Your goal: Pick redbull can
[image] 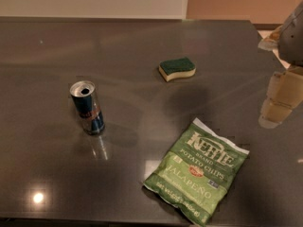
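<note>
Redbull can (88, 107): upright at 9 o'clock on dark countertop (142, 46), top opened.
Handling: probably light, slick, dentable; mid-body sides best.
Gripper (278, 98): 3 o'clock edge, well apart from can; open and empty.

can (87, 107): upright on the table (42, 51), left of its middle
sponge (177, 69): on the table, right of the can and further back
bag (198, 176): flat on the table, right of the can, nearer the front
gripper (277, 100): far right of the can, beyond sponge and bag
</note>
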Robot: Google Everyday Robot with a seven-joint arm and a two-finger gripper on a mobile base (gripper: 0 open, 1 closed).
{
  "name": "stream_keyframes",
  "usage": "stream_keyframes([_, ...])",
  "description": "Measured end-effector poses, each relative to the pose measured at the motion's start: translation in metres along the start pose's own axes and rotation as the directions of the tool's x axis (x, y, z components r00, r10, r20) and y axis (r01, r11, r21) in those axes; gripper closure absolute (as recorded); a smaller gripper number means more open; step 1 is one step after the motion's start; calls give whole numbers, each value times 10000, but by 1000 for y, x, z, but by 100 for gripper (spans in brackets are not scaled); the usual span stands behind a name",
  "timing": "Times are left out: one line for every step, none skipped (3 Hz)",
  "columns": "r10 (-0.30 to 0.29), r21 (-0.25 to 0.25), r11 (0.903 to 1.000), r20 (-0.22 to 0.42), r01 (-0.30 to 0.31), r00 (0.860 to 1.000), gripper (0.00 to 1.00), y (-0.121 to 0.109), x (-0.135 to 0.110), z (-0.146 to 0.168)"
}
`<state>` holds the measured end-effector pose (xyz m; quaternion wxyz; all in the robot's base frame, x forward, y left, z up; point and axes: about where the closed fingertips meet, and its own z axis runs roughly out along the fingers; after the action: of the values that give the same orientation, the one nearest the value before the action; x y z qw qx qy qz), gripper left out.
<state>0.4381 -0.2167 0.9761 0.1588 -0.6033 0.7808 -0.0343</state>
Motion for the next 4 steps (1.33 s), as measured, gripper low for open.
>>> stream_keyframes([0,2,10000,0,0,10000,0,0,0,0])
stream_keyframes([-406,169,9990,208,403,9990,0,-3,-12,-3])
stream_keyframes([-1156,354,9929,690,1134,9909,0,-6,-42,-7])
stream_keyframes([-2092,484,9776,1238,2047,9700,0,-3,-89,-8])
